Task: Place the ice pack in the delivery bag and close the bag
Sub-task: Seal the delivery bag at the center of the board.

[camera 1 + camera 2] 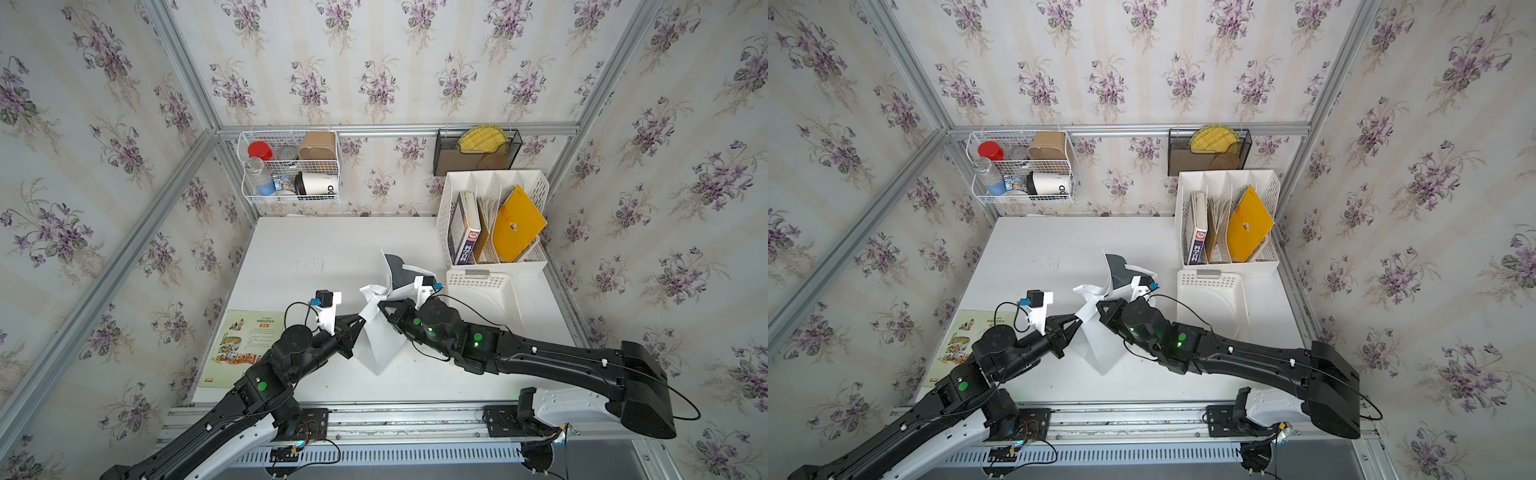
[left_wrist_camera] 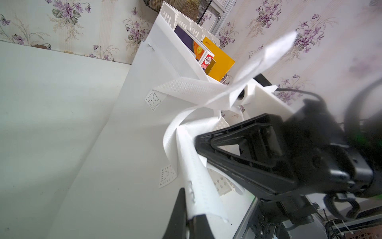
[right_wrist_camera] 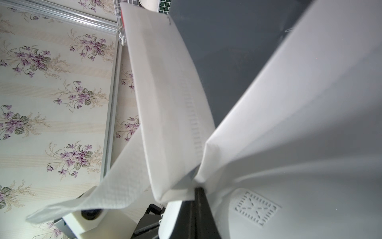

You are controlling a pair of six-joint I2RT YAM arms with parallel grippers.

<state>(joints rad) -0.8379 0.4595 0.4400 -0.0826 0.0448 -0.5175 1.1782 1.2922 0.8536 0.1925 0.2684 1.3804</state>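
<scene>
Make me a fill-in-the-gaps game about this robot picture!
The left gripper and right gripper are shut on the delivery bag, which is ____ outside.
The folder in the file rack is ____.
The picture book lies on the robot's ____ side.
The lid in the wire basket is ____.
Missing words: white, yellow, left, red.

White delivery bag (image 1: 380, 345) upright; mouth open, grey lining showing.

White delivery bag (image 1: 380, 347) with dull grey lining, before cream-striped wallpaper (image 1: 374, 62) sprigged with purple, green-leaved violets; yellow folder (image 1: 517, 226) in white perforated rack (image 1: 444, 216), far right; red-lidded jar (image 1: 260, 150), far left.
</scene>
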